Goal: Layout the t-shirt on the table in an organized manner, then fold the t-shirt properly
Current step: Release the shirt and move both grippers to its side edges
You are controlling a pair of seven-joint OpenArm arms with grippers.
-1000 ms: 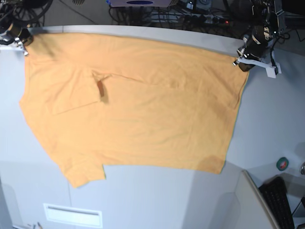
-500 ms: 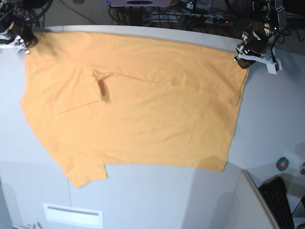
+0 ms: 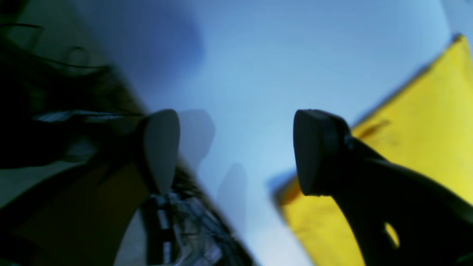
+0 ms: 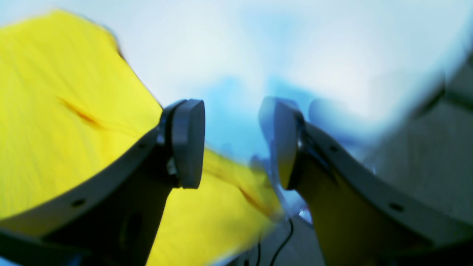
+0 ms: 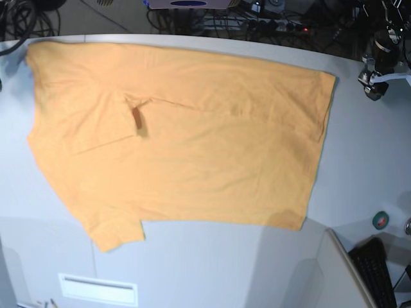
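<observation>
The orange-yellow t-shirt (image 5: pixel 186 141) lies spread flat across the table (image 5: pixel 359 160), with a small sleeve flap at the near left. In the base view my left gripper (image 5: pixel 375 85) hangs off the shirt's far right corner, apart from it. Its wrist view shows the left gripper (image 3: pixel 236 151) open with bare table (image 3: pixel 277 74) between the fingers and the t-shirt (image 3: pixel 425 129) edge to the right. The right gripper (image 4: pixel 236 144) is open too and holds nothing. The t-shirt (image 4: pixel 55 111) corner lies under and left of it. The base view does not show the right gripper.
Cables and equipment (image 5: pixel 257 19) run along the far edge of the table. A green tape roll (image 5: pixel 381 220), a black keyboard (image 5: pixel 379 273) and a slanted grey panel (image 5: pixel 340 269) sit at the near right. A white slot plate (image 5: pixel 98 289) lies near the front left.
Both grippers have opened and let go of the shirt's far corners. Each has drawn outward, the right one out of the base view. The corners now lie flat.
</observation>
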